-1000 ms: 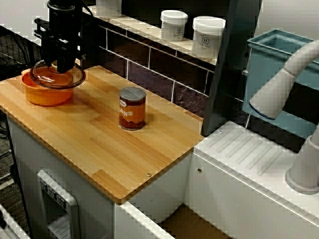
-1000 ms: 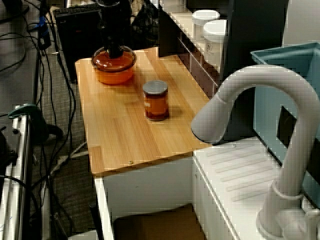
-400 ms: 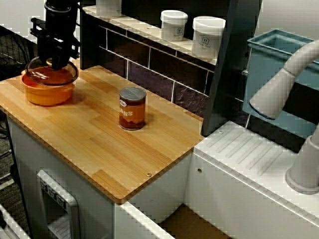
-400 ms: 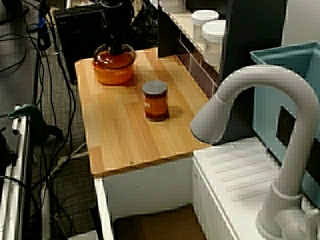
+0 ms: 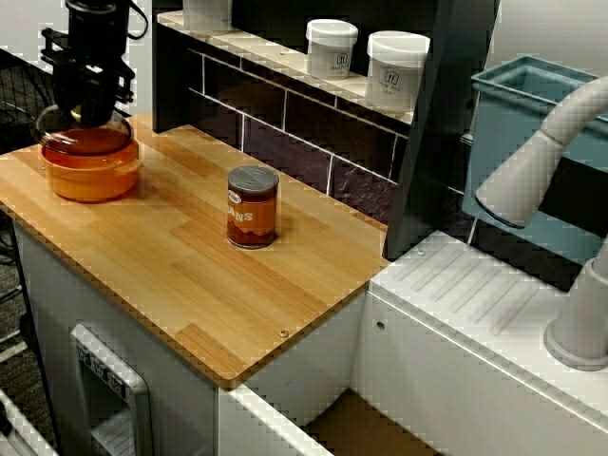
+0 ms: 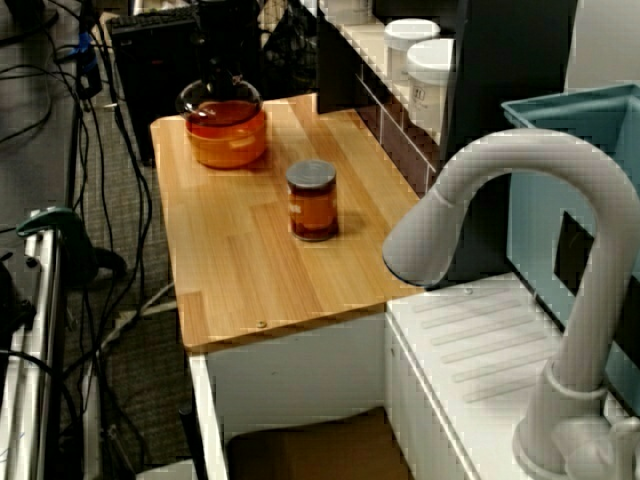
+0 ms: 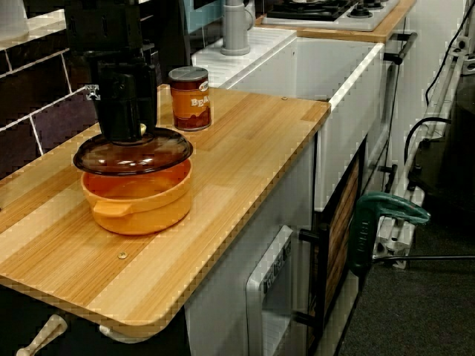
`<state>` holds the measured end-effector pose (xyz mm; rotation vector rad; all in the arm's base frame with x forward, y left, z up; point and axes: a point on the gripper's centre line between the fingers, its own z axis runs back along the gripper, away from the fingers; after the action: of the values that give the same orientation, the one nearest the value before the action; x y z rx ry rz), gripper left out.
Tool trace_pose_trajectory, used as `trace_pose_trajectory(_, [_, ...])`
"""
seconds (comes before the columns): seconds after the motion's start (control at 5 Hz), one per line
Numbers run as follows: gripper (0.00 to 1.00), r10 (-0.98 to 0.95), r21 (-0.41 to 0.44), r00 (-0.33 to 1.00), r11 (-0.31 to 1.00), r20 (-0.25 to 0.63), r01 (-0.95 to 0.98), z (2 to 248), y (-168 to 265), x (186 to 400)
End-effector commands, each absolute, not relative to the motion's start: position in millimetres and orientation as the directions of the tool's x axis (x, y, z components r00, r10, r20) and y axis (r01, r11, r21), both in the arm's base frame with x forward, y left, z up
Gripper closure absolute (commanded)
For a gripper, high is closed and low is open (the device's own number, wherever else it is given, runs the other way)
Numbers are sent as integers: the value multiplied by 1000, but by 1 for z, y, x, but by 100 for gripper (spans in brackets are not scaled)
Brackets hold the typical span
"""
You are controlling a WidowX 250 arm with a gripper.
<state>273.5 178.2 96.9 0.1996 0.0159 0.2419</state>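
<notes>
Black hand vertical | clenched on glass lid (over orange bowl)

Wall: dark tiles are running along the counter's 3 o'clock edge.
Floor: cables are trailing at 9 o'clock.

Brown see-through glass lid, level, gripped at its knob by the gripper, sits slightly off-centre just over the round orange pot, which stands upright near the worktop end.
</notes>
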Motion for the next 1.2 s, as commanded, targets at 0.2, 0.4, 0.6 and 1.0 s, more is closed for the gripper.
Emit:
trace_pose_trajectory(0.2, [100, 205, 200, 977, 957, 52, -211, 120, 180, 261])
trace_pose_trajectory(0.4, [100, 201, 201, 978, 958, 50, -207, 118, 178, 263])
trace_pose_trajectory(0.6, [100, 204, 206, 978, 956, 51, -210, 117, 180, 264])
trace_pose_trajectory(1.0, [100, 209, 196, 977, 957, 39, -213, 116, 186, 262])
